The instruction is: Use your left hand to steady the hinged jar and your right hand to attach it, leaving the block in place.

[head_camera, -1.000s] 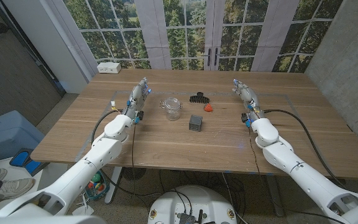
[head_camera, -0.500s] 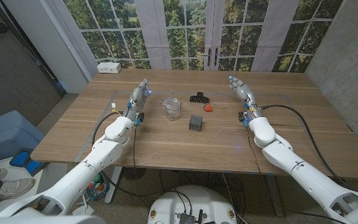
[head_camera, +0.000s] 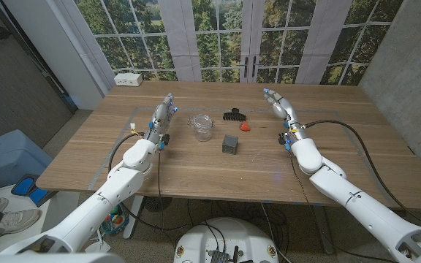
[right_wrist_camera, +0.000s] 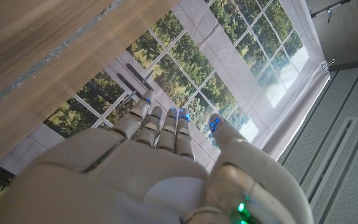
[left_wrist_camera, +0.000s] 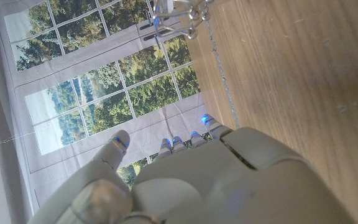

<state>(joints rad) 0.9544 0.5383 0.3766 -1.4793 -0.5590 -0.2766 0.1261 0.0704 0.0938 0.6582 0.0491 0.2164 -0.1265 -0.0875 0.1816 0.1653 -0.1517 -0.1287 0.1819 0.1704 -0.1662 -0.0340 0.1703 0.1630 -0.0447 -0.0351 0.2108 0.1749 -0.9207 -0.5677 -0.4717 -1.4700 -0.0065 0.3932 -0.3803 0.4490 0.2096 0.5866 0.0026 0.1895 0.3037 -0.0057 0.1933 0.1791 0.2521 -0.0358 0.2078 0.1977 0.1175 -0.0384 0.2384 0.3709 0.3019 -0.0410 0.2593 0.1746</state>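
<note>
Clear glass hinged jar (head_camera: 203, 126) beside dark ribbed block (head_camera: 230, 144), wooden table (head_camera: 342, 157).

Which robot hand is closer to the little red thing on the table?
The right hand. It hovers open off to one side of the red thing. The left hand waits farther away, beyond the glass jar.

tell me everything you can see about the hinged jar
The hinged jar is small, of clear glass, with a thin wire bail at its mouth. It stands upright on the wooden table, between the left hand and the dark block. Nothing touches it; both hands are apart from it. Whether its lid is clamped cannot be told.
</note>
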